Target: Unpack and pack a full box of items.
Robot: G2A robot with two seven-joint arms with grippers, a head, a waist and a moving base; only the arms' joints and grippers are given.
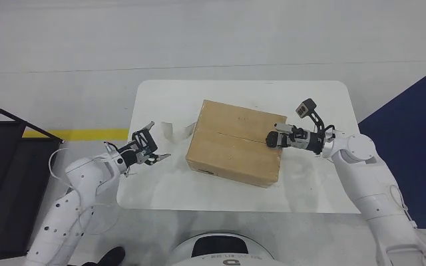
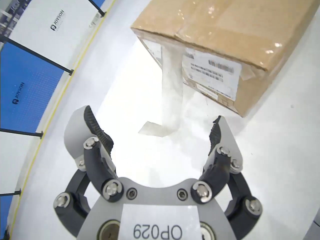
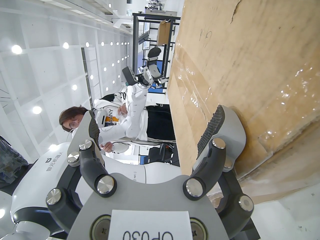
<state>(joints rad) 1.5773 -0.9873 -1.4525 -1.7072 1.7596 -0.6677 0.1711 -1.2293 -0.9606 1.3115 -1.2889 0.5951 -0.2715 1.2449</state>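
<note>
A closed cardboard box (image 1: pixel 233 143) lies in the middle of the white table (image 1: pixel 299 100), its top seam taped. A peeled strip of clear tape (image 2: pixel 171 88) hangs from the box's (image 2: pixel 225 13) labelled end down onto the table; the same tape strip (image 1: pixel 174 130) curls beside the box's left end. My left gripper (image 2: pixel 152 123) is open just short of the strip's loose end, and this left gripper (image 1: pixel 150 147) hovers over the table's left part. My right gripper (image 3: pixel 155 116) is open at the box's (image 3: pixel 250 63) right end, one finger (image 3: pixel 212 131) lying against the cardboard. That right gripper (image 1: pixel 273 138) sits at the box's upper right edge.
A black rack (image 1: pixel 20 153) stands on the floor left of the table, by a yellow floor line (image 1: pixel 86 133). A blue partition (image 1: pixel 406 106) rises at the right. Bare table surface (image 1: pixel 200 193) runs along the front edge.
</note>
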